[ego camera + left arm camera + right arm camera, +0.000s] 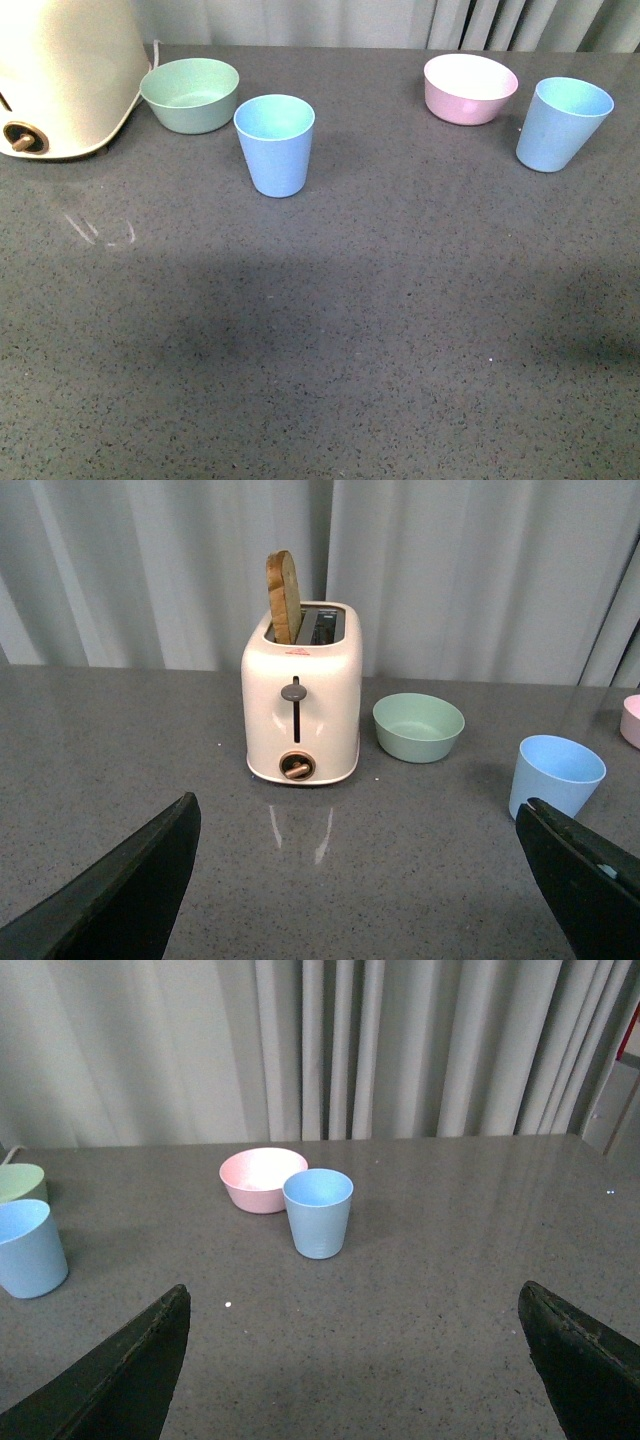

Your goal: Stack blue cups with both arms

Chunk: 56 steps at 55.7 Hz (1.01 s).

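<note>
Unstacked: left cup [274, 145] and right cup [562, 123] upright, well apart on the table [400, 350].
From the left: toaster [60, 80], green bowl [190, 95] with the left cup just beside it, pink bowl [470, 88] with the right cup just beside it. The left gripper [359, 800] and right gripper [354, 1287] both gape wide, gripping nothing.

No text, brand, number or sign can be read in any view. The cream rounded two-slot toaster [300, 705] carries a small reddish mark near the top of its front face, too small to make out.
</note>
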Available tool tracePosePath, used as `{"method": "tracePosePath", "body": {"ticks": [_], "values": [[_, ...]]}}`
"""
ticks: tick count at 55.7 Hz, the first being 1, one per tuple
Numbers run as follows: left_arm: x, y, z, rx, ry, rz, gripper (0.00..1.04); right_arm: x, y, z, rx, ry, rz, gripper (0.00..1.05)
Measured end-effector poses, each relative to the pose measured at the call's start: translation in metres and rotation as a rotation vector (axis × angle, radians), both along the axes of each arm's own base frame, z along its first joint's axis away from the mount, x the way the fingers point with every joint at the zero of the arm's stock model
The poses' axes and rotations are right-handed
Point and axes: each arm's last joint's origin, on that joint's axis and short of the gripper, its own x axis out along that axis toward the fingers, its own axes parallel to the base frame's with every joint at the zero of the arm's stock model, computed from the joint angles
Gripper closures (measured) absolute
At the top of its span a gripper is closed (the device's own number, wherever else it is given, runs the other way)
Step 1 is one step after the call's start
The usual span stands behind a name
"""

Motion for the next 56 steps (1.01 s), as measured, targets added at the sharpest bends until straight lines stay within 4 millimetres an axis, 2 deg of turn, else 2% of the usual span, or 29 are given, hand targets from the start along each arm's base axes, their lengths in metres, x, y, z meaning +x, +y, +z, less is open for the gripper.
{"method": "tracePosePath", "body": {"ticks": [34, 38, 41, 43, 47, 56], "values": [[0.000, 0.000, 0.000, 0.000, 0.000, 0.000, 0.09, 0.000, 0.000, 0.000, 0.000, 0.000, 0.000, 0.09], [0.001, -0.002, 0.001, -0.046, 0.333, -0.167, 0.09, 0.000, 0.000, 0.000, 0.000, 0.000, 0.000, 0.09], [0.007, -0.007, 0.004, -0.103, 0.576, -0.254, 0.09, 0.000, 0.000, 0.000, 0.000, 0.000, 0.001, 0.09], [0.012, -0.009, 0.004, -0.110, 0.634, -0.272, 0.09, 0.000, 0.000, 0.000, 0.000, 0.000, 0.001, 0.09], [0.025, -0.015, 0.008, -0.113, 0.681, -0.298, 0.09, 0.000, 0.000, 0.000, 0.000, 0.000, 0.000, 0.09], [0.070, -0.028, 0.025, -0.129, 0.631, -0.338, 0.09, 0.000, 0.000, 0.000, 0.000, 0.000, 0.000, 0.09]]}}
